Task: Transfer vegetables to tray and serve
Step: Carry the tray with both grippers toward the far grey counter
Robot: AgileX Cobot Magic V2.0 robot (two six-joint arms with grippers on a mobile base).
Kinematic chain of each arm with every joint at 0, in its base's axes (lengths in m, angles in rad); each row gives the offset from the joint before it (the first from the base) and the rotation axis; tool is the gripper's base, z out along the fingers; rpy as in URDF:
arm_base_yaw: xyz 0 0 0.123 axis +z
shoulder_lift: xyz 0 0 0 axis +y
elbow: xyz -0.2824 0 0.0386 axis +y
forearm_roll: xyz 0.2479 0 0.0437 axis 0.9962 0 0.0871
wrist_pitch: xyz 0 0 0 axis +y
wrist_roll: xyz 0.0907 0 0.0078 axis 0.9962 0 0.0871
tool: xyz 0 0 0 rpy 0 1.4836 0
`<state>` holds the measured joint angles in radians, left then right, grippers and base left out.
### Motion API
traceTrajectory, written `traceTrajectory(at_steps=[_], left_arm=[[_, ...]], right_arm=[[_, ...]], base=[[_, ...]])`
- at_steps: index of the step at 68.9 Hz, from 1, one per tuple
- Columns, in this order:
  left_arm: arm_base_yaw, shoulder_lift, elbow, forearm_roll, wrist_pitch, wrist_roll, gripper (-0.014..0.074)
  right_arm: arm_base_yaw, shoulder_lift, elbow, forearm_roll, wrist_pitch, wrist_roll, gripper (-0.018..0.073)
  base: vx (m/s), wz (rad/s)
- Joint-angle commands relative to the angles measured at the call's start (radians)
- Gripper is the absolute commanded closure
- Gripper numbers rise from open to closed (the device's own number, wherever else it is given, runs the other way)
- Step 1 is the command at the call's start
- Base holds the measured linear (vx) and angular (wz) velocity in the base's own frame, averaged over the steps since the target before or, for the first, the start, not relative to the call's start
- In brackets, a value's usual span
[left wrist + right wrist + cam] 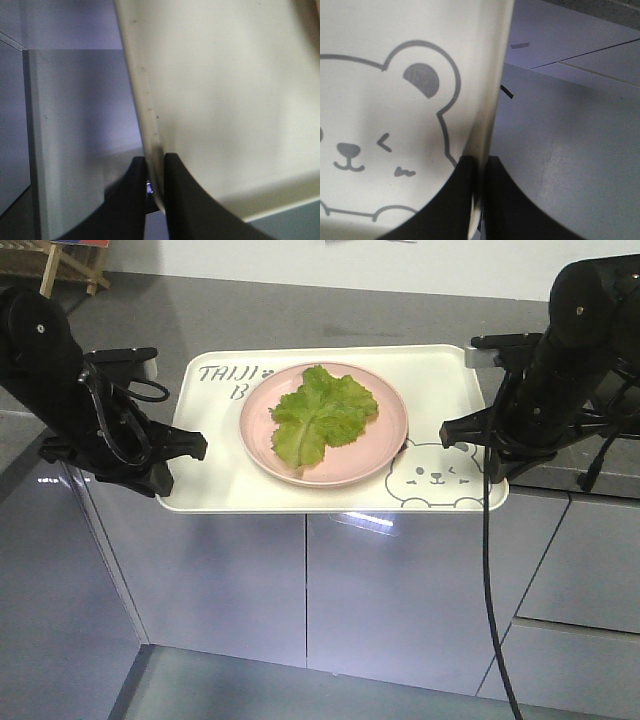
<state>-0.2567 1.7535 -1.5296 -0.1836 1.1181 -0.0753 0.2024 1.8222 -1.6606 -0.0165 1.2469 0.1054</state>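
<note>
A light green lettuce leaf [322, 412] lies on a round pink plate [385, 440] that sits on the cream-white tray [215, 485] with grey bear face and lettering. The tray is held level, its near part out past the counter's front edge. My left gripper [193, 445] is shut on the tray's left rim; in the left wrist view its jaws pinch the rim [155, 165]. My right gripper [452, 432] is shut on the tray's right rim; in the right wrist view its jaws pinch the rim [481, 162] beside the bear face [365, 145].
A grey counter [420, 315] lies under and behind the tray, with grey cabinet fronts [400, 580] below. A black cable [490, 570] hangs from the right arm. A wooden stool [72, 265] stands at the far left.
</note>
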Motion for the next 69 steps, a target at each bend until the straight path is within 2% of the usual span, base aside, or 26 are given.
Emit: traceTrajectory(at_steps=[1,69], left_arm=[[-0.018,-0.063,-0.039,-0.074,-0.048,0.027,0.0603],[-0.018,-0.063,-0.039,-0.074,-0.048,0.027,0.0603]], right_arm=[[0.006,-0.059,-0.027,0.025,-0.052,-0.026,0.0568],[0.006,-0.059,-0.027,0.025,-0.052,-0.026,0.0568]], base=[[0.00,0.00],[0.00,0.00]])
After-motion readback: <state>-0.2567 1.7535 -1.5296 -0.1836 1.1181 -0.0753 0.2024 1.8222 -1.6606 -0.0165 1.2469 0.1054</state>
